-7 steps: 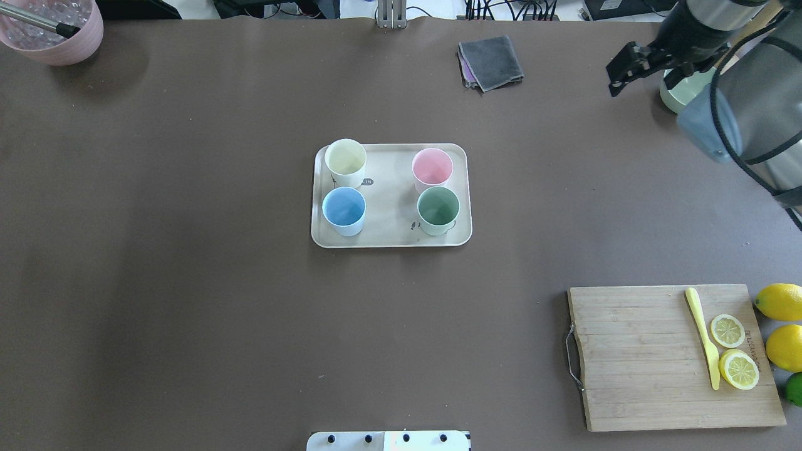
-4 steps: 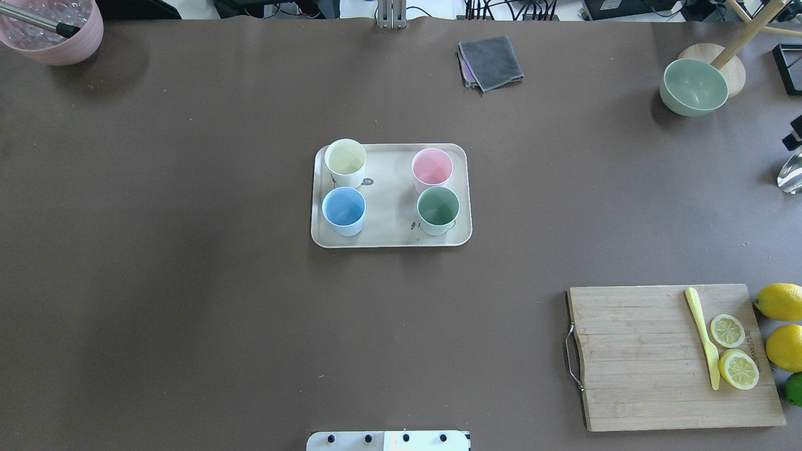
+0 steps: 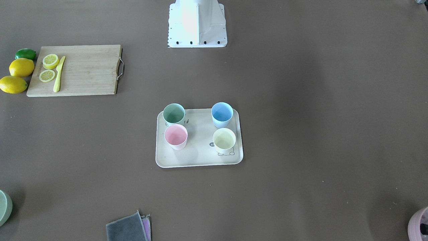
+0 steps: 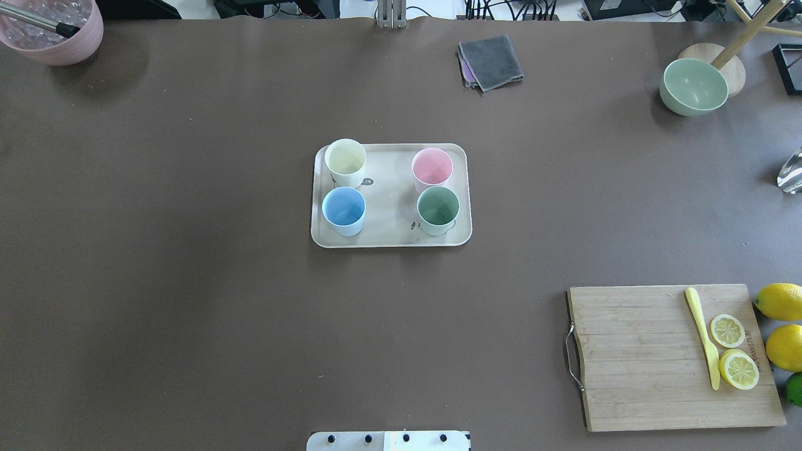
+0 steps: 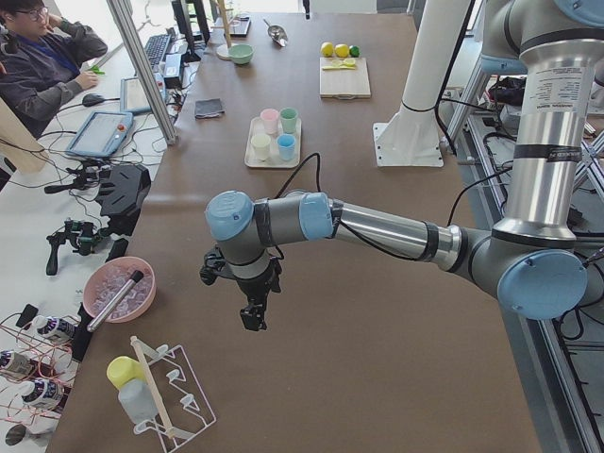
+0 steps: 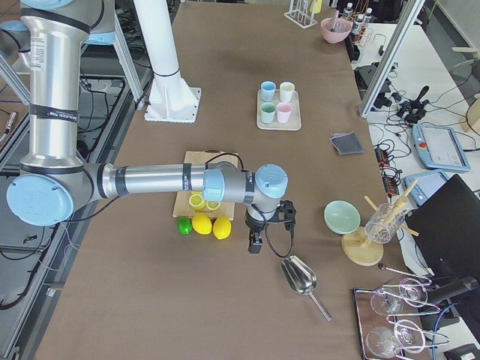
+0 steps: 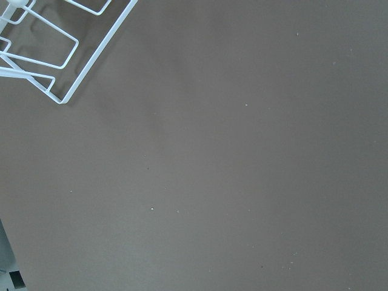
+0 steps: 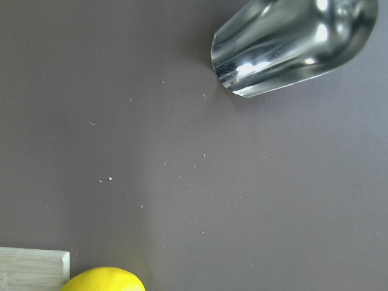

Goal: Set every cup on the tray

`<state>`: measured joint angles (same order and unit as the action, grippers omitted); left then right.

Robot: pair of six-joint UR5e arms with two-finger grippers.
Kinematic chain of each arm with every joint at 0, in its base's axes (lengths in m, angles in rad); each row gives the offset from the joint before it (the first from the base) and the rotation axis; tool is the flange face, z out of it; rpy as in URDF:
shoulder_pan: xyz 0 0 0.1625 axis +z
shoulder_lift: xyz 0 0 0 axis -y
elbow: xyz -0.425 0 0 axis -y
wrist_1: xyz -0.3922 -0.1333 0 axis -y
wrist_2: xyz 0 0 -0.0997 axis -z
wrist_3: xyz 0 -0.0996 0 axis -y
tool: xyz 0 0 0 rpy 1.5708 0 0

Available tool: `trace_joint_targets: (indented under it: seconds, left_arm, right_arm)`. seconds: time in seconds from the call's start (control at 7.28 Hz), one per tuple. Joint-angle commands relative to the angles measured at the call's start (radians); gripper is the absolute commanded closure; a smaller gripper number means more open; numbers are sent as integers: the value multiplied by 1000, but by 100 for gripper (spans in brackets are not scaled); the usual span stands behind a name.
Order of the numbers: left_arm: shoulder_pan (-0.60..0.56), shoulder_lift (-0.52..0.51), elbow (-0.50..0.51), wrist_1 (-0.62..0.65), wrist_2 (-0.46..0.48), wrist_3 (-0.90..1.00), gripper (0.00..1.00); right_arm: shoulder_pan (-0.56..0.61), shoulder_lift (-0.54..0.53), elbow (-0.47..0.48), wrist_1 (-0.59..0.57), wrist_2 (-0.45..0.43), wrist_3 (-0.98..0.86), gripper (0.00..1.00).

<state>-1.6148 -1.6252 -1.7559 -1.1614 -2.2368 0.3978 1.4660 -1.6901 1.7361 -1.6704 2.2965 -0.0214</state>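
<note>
All four cups stand upright on the cream tray [image 4: 390, 200] at mid-table: pale yellow [image 4: 345, 160], pink [image 4: 432, 168], light blue [image 4: 343, 208] and sage green [image 4: 438, 208]. They also show on the tray [image 3: 200, 150] in the front-facing view. My left gripper [image 5: 253, 316] hangs over bare table at the far left end, far from the tray. My right gripper [image 6: 255, 244] hangs at the far right end, just past the lemons. Both show only in the side views, so I cannot tell whether they are open or shut.
A wooden cutting board [image 4: 651, 357] with a yellow knife and lemon slices lies front right, lemons [image 4: 780, 302] beside it. A green bowl [image 4: 693, 86], a grey cloth [image 4: 490, 61] and a pink pot [image 4: 53, 37] stand along the far edge. A metal scoop [image 8: 291, 42] and a wire rack [image 7: 54, 54] lie at the table's ends.
My right arm has swung out of the overhead view past the right edge, uncovering the green bowl. The cups and tray have not moved.
</note>
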Motion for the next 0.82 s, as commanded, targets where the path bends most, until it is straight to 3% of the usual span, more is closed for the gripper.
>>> trace_joint_targets:
  seconds: [0.0, 0.55, 0.69]
  left_arm:
    - [-1, 10, -66, 0, -1, 4, 2]
    - [1, 10, -79, -66, -1, 3, 2]
    - [-1, 5, -23, -72, -6, 0, 2]
  right_arm:
    - [39, -13, 28, 15, 1, 0, 0]
    - [48, -10, 60, 17, 4, 0, 0]
    - [48, -5, 62, 17, 6, 1, 0]
